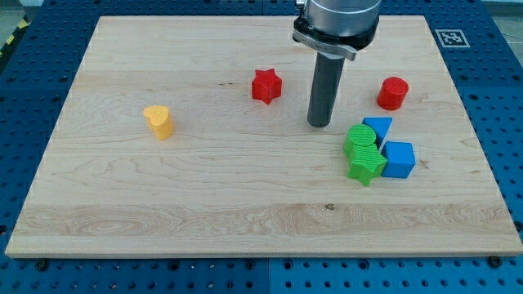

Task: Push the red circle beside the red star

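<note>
The red circle (393, 93) sits on the wooden board toward the view's right. The red star (266, 86) lies near the top middle, well to the left of the circle. My tip (319, 124) rests on the board between them, a little below their line, closer to the star. It touches neither block.
A yellow block (158, 122) lies at the view's left. A cluster sits right of my tip: a green circle (360, 140), a green star (366, 166), a blue triangle (378, 128) and a blue cube (399, 159). The board's edge (261, 255) runs along the bottom.
</note>
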